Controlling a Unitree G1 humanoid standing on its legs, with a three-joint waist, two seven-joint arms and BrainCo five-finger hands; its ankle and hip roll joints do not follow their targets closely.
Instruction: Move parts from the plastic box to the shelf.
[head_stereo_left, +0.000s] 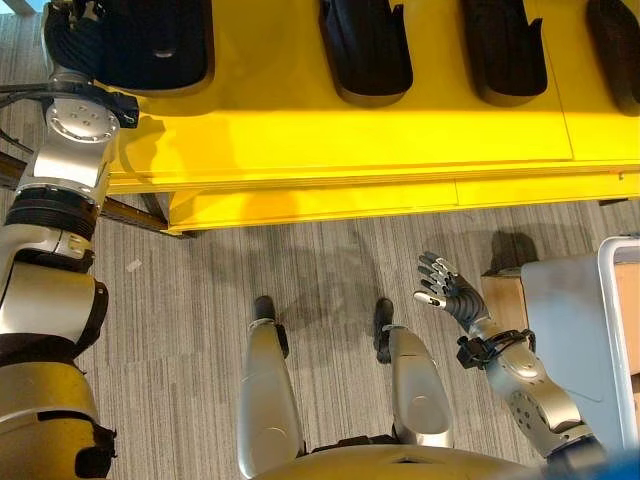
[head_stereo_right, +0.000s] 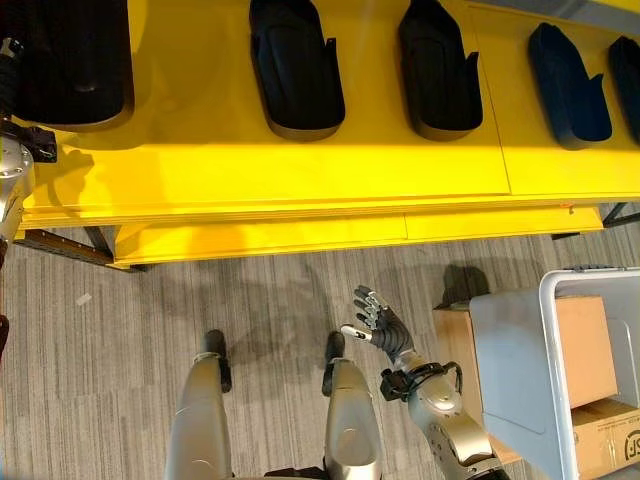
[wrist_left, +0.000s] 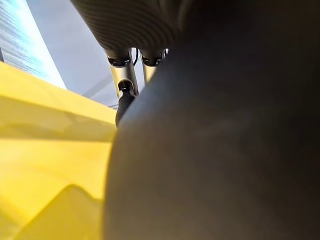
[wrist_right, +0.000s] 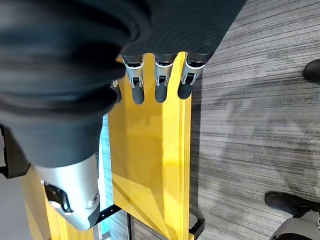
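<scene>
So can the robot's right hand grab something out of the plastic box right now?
Probably yes. The right hand hangs open over the floor just beside the plastic box, holding nothing, with a cardboard carton between them. What lies inside the box is mostly out of view, though.

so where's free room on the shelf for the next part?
Bare yellow along the shelf's front edge, below the parts. Narrow gaps between neighbouring parts. Crowded at the far left, where the left hand is at a part. Right hand hangs over the floor.

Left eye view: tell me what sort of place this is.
Probably a factory or warehouse parts-handling station: a long yellow shelf carries a row of black moulded parts, and a grey plastic box with cardboard cartons stands on the grey carpeted floor.
</scene>
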